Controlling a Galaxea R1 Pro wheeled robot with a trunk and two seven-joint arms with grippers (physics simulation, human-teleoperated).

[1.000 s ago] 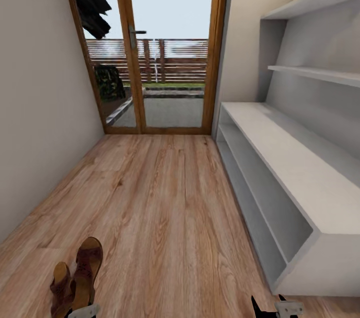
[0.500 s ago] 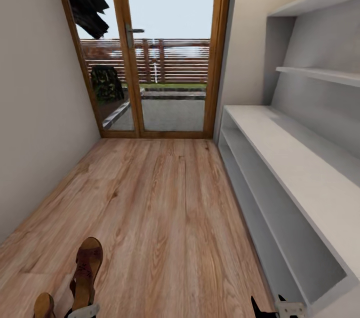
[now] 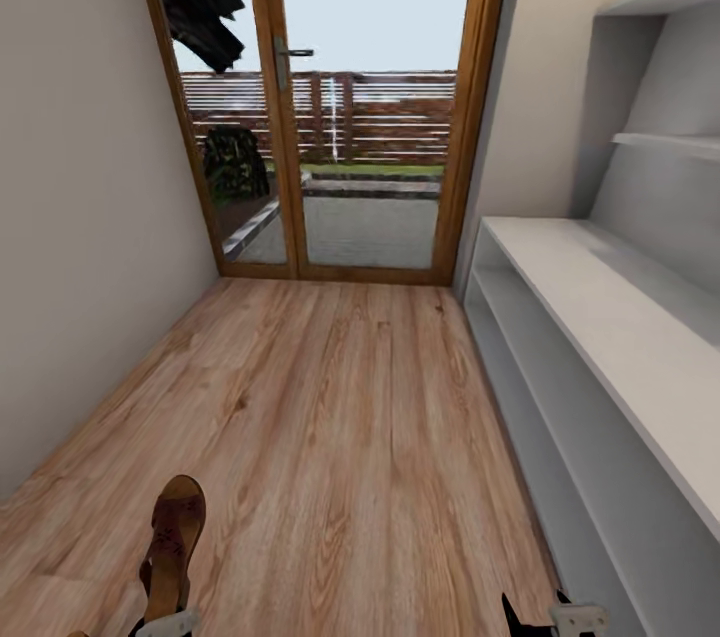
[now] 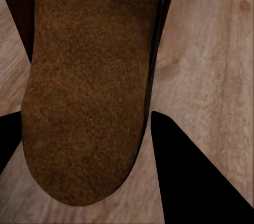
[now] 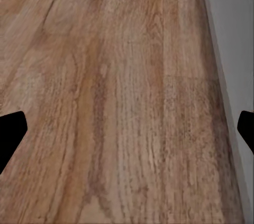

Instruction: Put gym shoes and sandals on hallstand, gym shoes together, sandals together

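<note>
One brown sandal (image 3: 172, 542) with a tan footbed stands out from my left gripper (image 3: 165, 625) at the bottom left of the head view. In the left wrist view its rough brown sole (image 4: 90, 86) fills the space between the dark fingers (image 4: 185, 182), which are shut on it above the corridor floor (image 3: 350, 417). My right gripper (image 3: 545, 617) hangs open at the bottom right, nothing between its fingertips (image 5: 10, 131) but wood planks. The pale grey hallstand (image 3: 620, 317) runs along the right wall. The gym shoes are out of view.
A glazed wooden door (image 3: 330, 117) closes the corridor's far end, with a fence and patio outside. A plain wall (image 3: 70, 267) bounds the left side. The hallstand's lower shelves (image 3: 560, 437) open toward the floor; two wall shelves (image 3: 670, 142) hang above the bench.
The whole view has shifted as the camera moved: the second sandal on the floor slid out at the bottom left, and the hallstand's near end left the frame. The held sandal keeps its place.
</note>
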